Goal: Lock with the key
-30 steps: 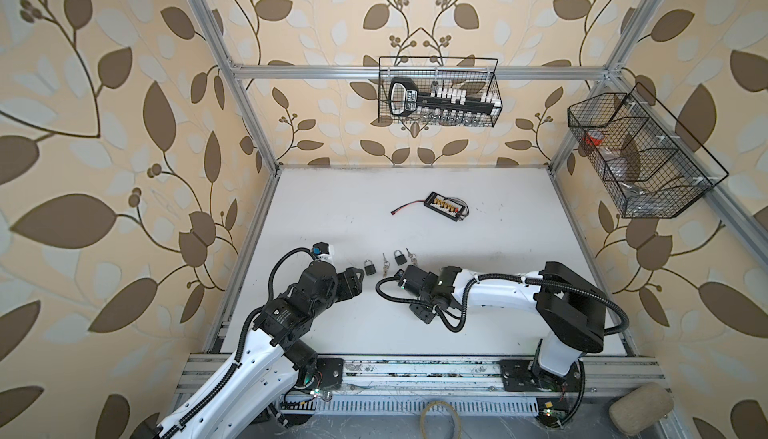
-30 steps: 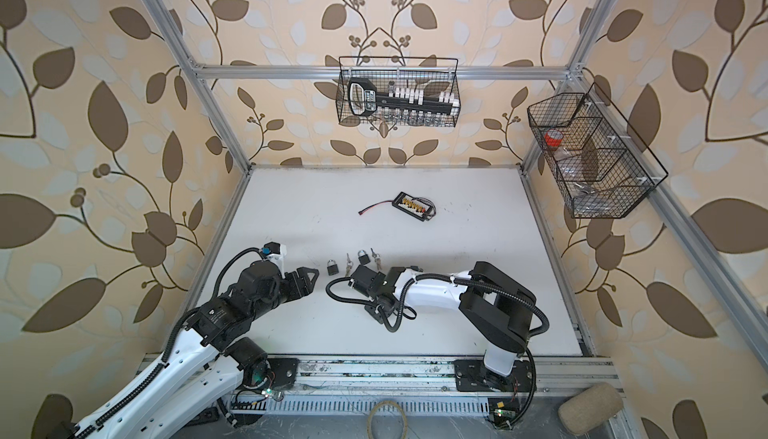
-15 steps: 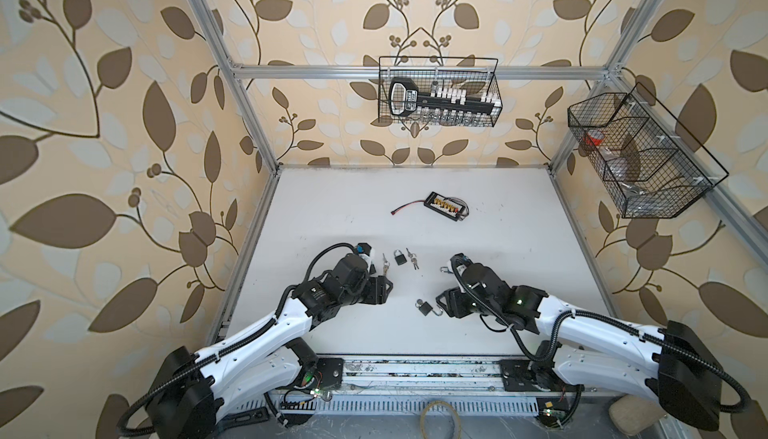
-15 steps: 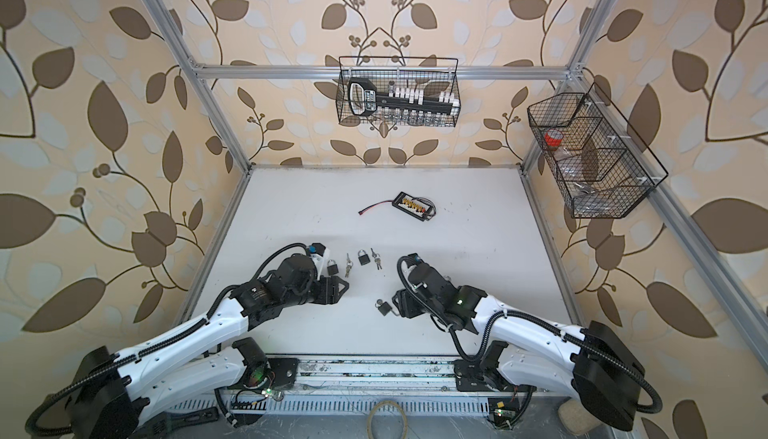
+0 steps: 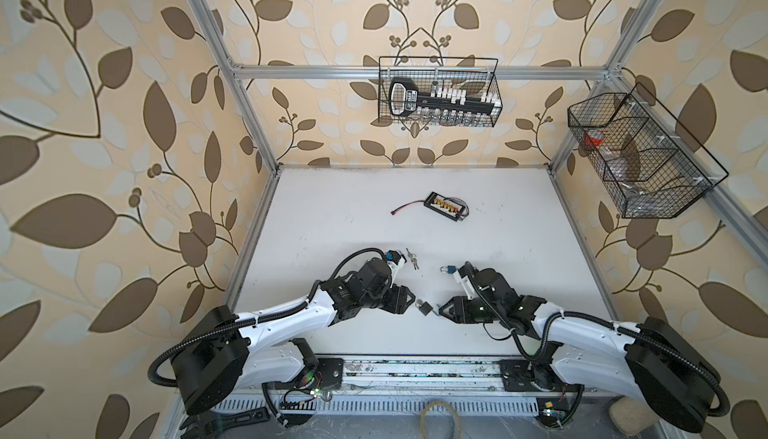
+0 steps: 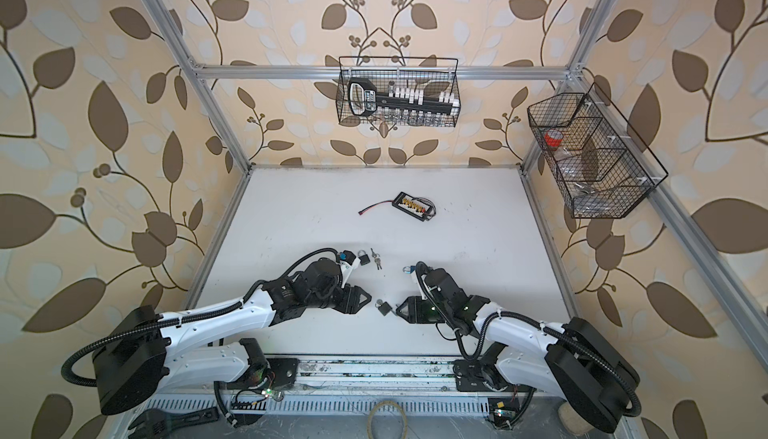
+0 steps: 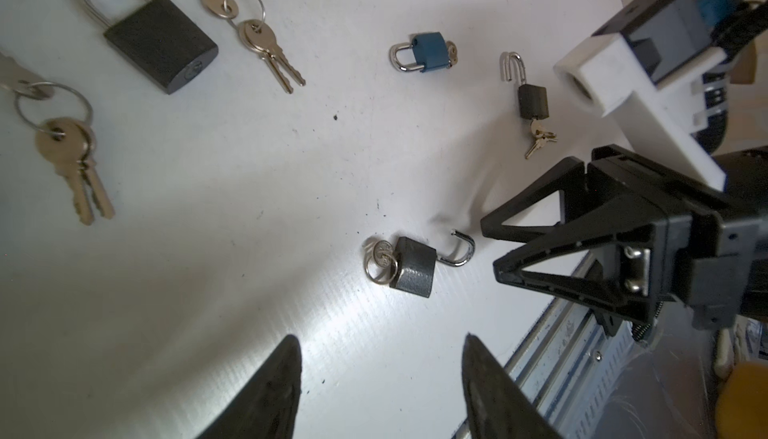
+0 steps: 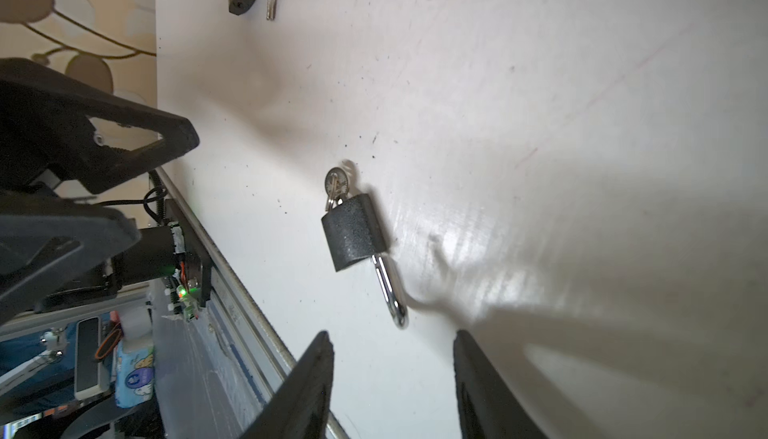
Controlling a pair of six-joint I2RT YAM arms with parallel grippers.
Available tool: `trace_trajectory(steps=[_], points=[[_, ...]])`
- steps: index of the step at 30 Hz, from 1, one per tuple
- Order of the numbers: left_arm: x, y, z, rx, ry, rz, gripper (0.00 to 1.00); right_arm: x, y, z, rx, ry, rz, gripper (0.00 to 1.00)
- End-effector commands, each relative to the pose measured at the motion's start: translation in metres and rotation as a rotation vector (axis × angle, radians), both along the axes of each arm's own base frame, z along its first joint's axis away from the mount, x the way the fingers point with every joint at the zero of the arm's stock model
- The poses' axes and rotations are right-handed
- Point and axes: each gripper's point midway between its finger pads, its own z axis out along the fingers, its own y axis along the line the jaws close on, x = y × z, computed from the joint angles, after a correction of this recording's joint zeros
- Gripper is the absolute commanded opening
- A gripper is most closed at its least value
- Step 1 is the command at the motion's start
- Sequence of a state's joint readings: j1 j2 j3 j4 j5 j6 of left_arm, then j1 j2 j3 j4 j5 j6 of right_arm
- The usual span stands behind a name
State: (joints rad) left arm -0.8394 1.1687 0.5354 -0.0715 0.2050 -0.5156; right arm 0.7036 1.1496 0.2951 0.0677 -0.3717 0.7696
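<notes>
Padlock [image 5: 424,307] [image 6: 384,308], small and dark grey, lies flat on the white table [image 5: 353,216] near its front edge, about midway across, directly between the two grippers and touching neither.

Both arms reach low from the front rail and bend inward, forearms almost level with the table, so that the grippers face each other across the lock. The left gripper [image 5: 412,302] [image 6: 368,298] points toward the table's right side, and its tips are just beside the key end of the lock. Its jaws stand apart with nothing between them, as the left wrist view shows [image 7: 379,339]. The right gripper [image 5: 439,310] [image 6: 397,310] points back toward the left, tips just beside the shackle. Its jaws are also spread and hold nothing [image 8: 390,335].

The lock's long axis runs roughly left to right across the table, along the line joining the two grippers. The shackle [image 7: 459,250] [image 8: 388,287] is sprung open, one leg free of the body, and points toward the right gripper. The key [image 7: 380,252] [image 8: 334,179] sits in the keyhole at the opposite end, with its ring, and points toward the left gripper.

Farther back on the table lie a blue padlock [image 5: 448,268] [image 7: 430,51], a larger black padlock [image 6: 363,258] [image 7: 162,44] and a pair of loose keys [image 5: 412,259] [image 7: 266,48], all apart from the grippers.
</notes>
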Motion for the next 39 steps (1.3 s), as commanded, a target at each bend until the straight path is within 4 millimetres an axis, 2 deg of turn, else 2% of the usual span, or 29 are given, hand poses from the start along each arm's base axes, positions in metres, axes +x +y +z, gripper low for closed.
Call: trace_trajectory(steps=[1,13,25,31,36,39], points=[[0.006,-0.014,0.023,-0.069,-0.054,-0.022,0.61,-0.003,0.006,-0.001,0.043,0.009,0.028,0.45],[0.007,-0.007,0.028,-0.063,-0.071,0.009,0.63,-0.001,0.011,-0.016,0.019,0.028,0.053,0.32],[0.006,0.005,0.032,-0.059,-0.085,0.053,0.65,0.008,0.015,-0.016,0.005,-0.005,0.07,0.16],[0.006,0.013,0.043,-0.063,-0.115,0.075,0.68,0.02,0.016,0.008,-0.008,-0.088,0.071,0.0],[0.009,0.023,0.063,-0.051,-0.161,0.108,0.68,0.029,0.014,0.035,-0.024,-0.186,0.08,0.0],[0.011,0.032,0.077,-0.038,-0.201,0.13,0.69,0.035,0.013,0.058,-0.037,-0.27,0.106,0.0]])
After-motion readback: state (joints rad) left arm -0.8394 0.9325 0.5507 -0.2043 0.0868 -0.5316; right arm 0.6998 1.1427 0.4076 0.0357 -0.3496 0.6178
